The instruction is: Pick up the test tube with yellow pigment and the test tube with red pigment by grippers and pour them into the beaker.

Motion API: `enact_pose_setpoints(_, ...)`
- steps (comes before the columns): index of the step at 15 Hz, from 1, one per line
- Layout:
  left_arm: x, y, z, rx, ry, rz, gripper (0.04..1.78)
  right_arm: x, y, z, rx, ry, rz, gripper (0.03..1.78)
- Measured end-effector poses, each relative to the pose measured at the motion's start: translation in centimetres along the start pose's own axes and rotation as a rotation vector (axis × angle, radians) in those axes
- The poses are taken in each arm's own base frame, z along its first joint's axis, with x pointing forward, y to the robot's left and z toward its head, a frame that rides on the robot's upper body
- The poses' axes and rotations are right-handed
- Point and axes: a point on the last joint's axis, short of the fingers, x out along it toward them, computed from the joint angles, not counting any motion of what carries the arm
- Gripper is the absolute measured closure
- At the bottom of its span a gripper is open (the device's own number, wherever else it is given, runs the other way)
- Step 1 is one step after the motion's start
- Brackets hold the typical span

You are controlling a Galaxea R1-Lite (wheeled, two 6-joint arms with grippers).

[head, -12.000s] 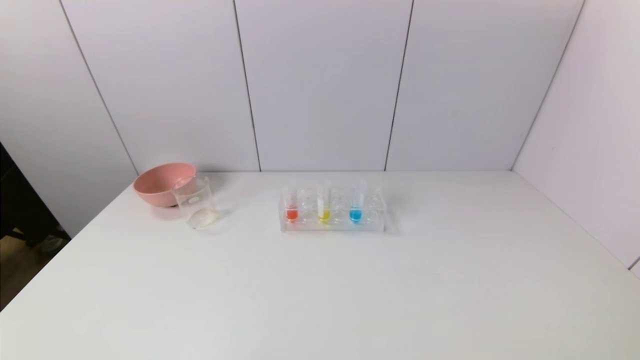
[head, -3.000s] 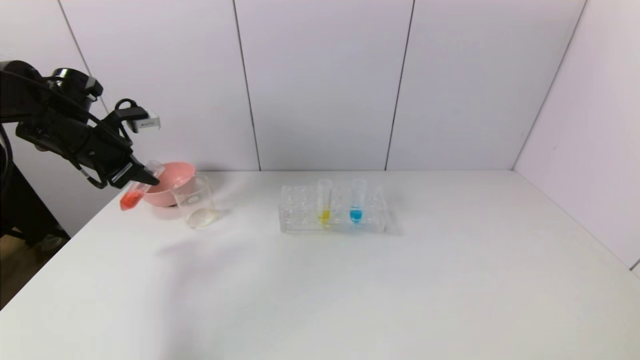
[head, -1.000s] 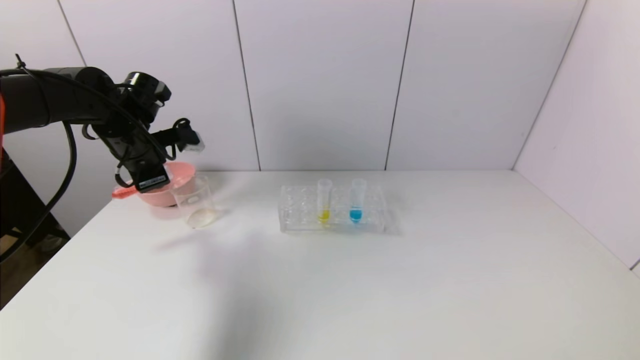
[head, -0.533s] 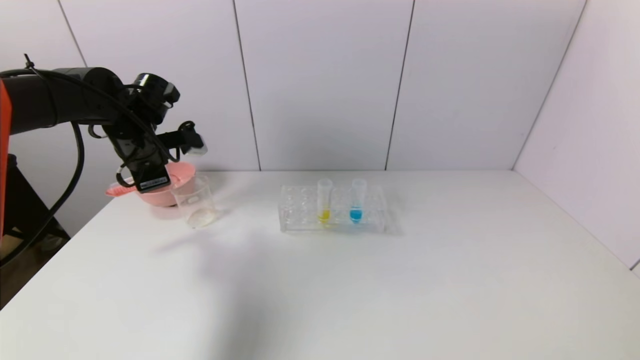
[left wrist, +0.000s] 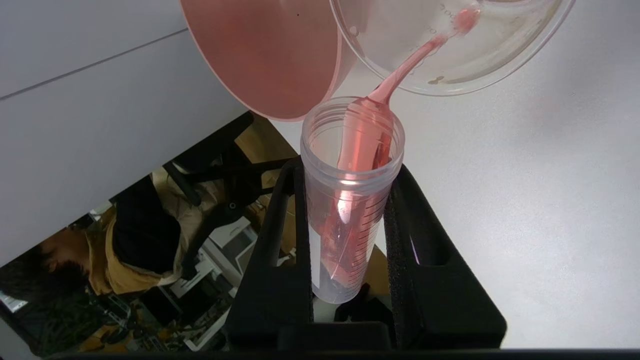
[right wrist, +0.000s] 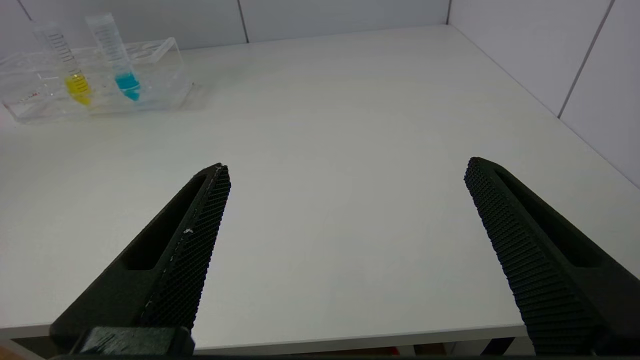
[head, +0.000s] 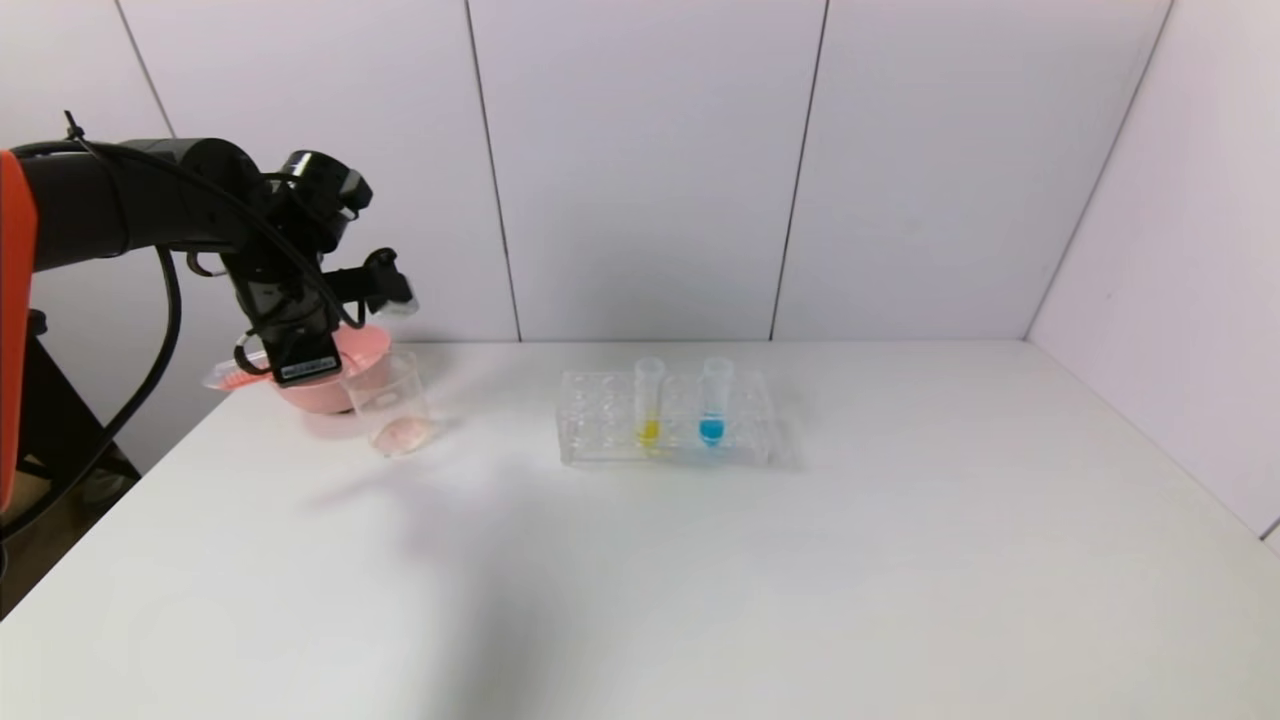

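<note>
Red-pigment test tube clamped in left gripper, tipped over beaker.

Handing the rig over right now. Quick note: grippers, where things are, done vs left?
Left gripper: shut on the red tube, tipped over the beaker, red stream running in.
Right gripper: open, idle above the table's near edge.
Yellow tube stands in the rack beside a blue tube; pink bowl behind the beaker.
Done: red picked up, pour under way.
Left: finish red, then pour yellow.
</note>
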Motion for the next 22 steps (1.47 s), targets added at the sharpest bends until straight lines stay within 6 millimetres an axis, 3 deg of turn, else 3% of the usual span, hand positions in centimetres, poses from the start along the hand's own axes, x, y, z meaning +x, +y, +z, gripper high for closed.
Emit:
enact_pose_setpoints(7, -0.3, -0.7, 1.1, 0.056, 0.079, 0.066, 1.38, 0.0, 0.0, 0.0, 0.000, 0.000, 0.000, 0.10)
enact_pose_setpoints(16, -0.9, -3.4, 3.7, 0.165, 0.228, 0.171, 1.38, 0.0, 0.0, 0.0, 0.000, 0.000, 0.000, 0.10)
enact_pose_setpoints(22, -0.8, -4.0, 4.4, 0.152, 0.219, 0.168, 1.38, 0.0, 0.0, 0.0, 0.000, 0.000, 0.000, 0.10)
